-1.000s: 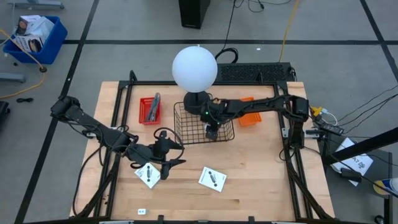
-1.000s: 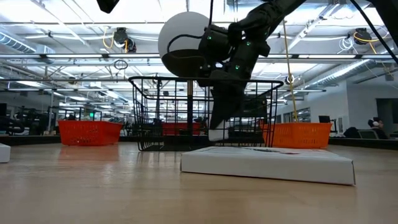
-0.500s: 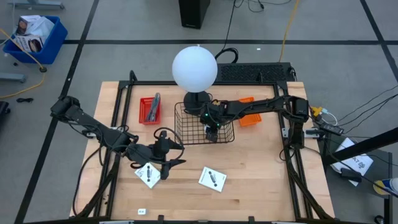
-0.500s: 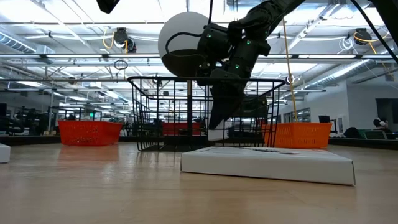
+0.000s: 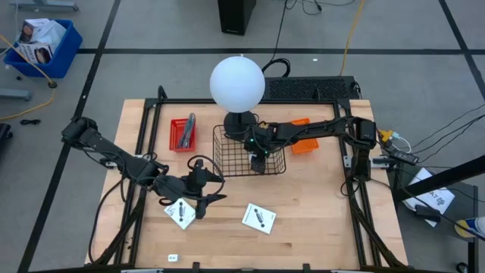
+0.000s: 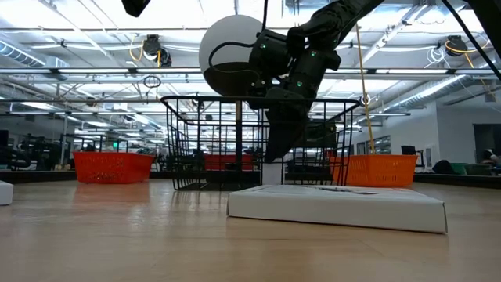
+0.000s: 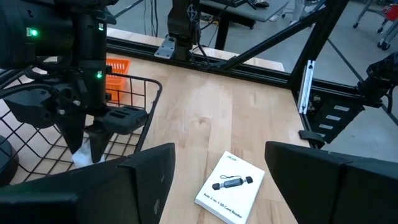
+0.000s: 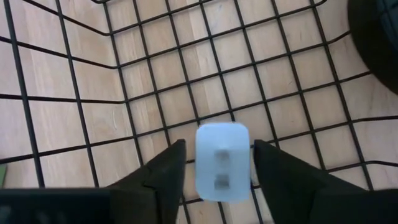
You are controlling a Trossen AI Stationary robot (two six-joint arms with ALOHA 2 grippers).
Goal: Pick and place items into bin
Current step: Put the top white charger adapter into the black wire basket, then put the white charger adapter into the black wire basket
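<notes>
A small white block (image 8: 223,163), pale and rounded at the corners with two dim marks on its face, is sitting between the fingers of the right end effector (image 5: 259,161), low inside the black wire bin (image 5: 229,169) near its 4 o'clock corner. The fingers are standing slightly apart from it, so I judge it is being let go onto the mesh floor. The left end effector (image 5: 198,199) is hanging still well above the table with open fingers pointing away to the right of one white card box (image 5: 180,213) at 7 o'clock on the wooden surface (image 5: 318,212); a second card box (image 7: 230,186) is lying nearby.
</notes>
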